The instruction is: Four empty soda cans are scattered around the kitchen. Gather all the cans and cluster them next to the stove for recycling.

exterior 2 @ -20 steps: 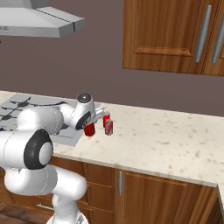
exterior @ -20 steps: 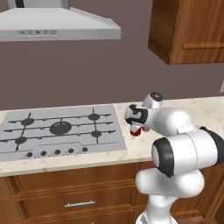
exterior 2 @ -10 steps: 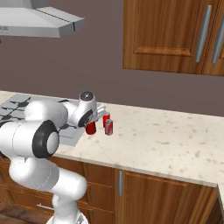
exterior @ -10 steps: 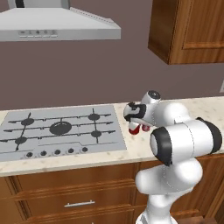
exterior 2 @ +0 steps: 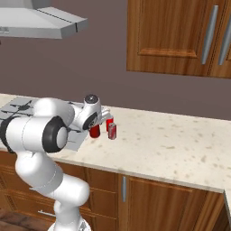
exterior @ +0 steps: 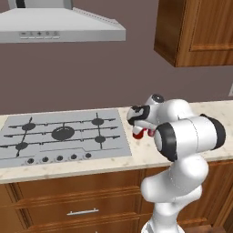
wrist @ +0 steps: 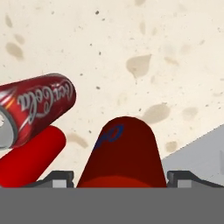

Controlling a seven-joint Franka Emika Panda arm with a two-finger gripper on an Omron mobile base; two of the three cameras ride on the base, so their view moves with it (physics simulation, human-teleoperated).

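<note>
Hand (exterior 2: pixel 100 122) straddles a red can (wrist: pixel 124 153), grip unclear, on speckled beige worktop (exterior 2: pixel 171 144) beside the stove (exterior: pixel 59 139).

The soda can (wrist: pixel 37 105) at the left edge of the hand view carries a white script "Coca-Cola" logo along its red side, of which the part reading "Cola" is legible. The red can (wrist: pixel 122 153) between the gripper's fingertips bears a dark blue mark on its side; it is too foreshortened to be read. The range hood (exterior: pixel 59 31) has a row of small marks on its front panel, too small to read.
</note>
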